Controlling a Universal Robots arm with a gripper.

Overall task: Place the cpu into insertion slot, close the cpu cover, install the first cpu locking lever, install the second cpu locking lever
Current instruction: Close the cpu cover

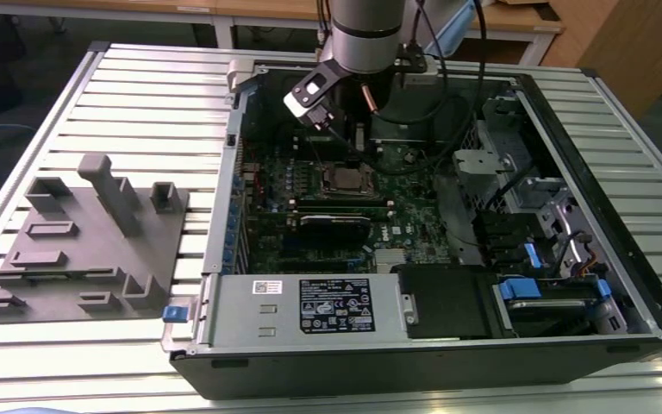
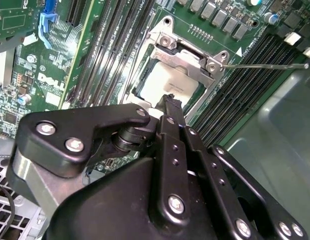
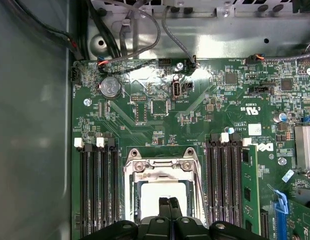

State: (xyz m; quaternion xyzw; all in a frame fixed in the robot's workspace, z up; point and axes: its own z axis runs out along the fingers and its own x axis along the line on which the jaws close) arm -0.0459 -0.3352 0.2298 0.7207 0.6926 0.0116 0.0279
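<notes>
Gripper [image 3: 168, 203] hanging over socket [image 3: 162, 183] on green board [image 3: 195, 125] inside open computer case [image 1: 221, 172], fingertips pressed together, gripping nothing. Chip [image 3: 155, 196] lying in socket, pale top facing up right beneath fingertips; cannot tell whether touching. Silver cover [image 2: 185, 57] sitting at socket's hinged end; cannot tell whether fully down. Thin lever [image 2: 265, 65] sticking out from socket corner across memory slots [image 2: 255, 95]. Case resting on slatted bench [image 1: 147, 95], grey tray [image 1: 78, 250] lying beside it at exterior view's left.

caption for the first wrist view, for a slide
Black gripper, jaws shut, over the silvery-grey square cpu framed by the thin silver metal cpu cover on the green motherboard.
</notes>
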